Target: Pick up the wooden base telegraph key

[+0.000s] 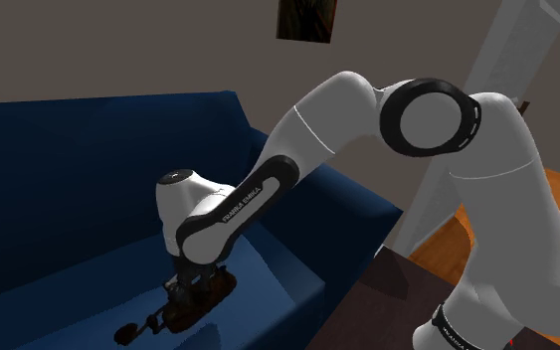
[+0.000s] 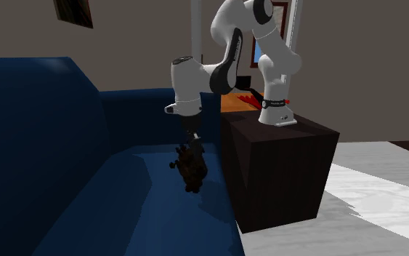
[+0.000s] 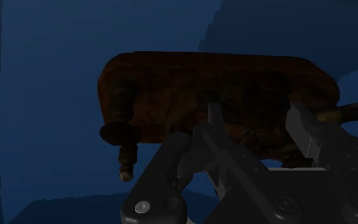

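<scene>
Wood makes the dark brown base of the telegraph key [image 3: 215,89], and small metal parts sit on top. It looks stiff and a bit heavy for its size. The thin arm and the round knob [image 3: 116,132] at one end could bend or snap, so the thick middle of the base is the best place to hold.

That is where the hand [image 3: 258,124] is. Its two black fingers [image 3: 214,121] are closed on the key's middle, one on each side.

The key is low over the seat of a big blue sofa [image 1: 69,179]. I cannot tell if it touches the cushion. The cushion looks soft, so a drop would not hurt much.

The robot's dark box stand [image 2: 282,167] is just beside the sofa. The walls are grey-brown, with a picture [image 1: 307,18] hung high. The floor [image 2: 384,196] past the stand is pale.
</scene>
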Available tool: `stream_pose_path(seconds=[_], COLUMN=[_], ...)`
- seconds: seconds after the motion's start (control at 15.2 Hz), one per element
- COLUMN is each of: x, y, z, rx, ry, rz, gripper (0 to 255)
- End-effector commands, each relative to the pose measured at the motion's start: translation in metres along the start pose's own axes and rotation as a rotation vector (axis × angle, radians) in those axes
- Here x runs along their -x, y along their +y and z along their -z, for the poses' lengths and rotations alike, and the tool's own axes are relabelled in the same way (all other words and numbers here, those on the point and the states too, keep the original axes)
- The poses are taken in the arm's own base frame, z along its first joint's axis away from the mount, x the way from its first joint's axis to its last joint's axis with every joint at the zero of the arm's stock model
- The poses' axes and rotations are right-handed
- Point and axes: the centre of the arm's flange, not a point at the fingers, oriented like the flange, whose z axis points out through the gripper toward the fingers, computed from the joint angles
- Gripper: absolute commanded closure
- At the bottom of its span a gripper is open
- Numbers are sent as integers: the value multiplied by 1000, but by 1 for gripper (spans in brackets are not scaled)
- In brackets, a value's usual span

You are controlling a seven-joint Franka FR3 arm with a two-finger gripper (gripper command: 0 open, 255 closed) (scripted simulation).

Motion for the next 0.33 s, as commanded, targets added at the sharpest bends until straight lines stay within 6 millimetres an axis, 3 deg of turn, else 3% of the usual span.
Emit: stream_pose_path(seconds=[0.0,0.26], x=[1,2], y=[0,-1], z=[11,22], rx=[0,0], ry=[1,1], rz=[0,0], gripper=[255,255])
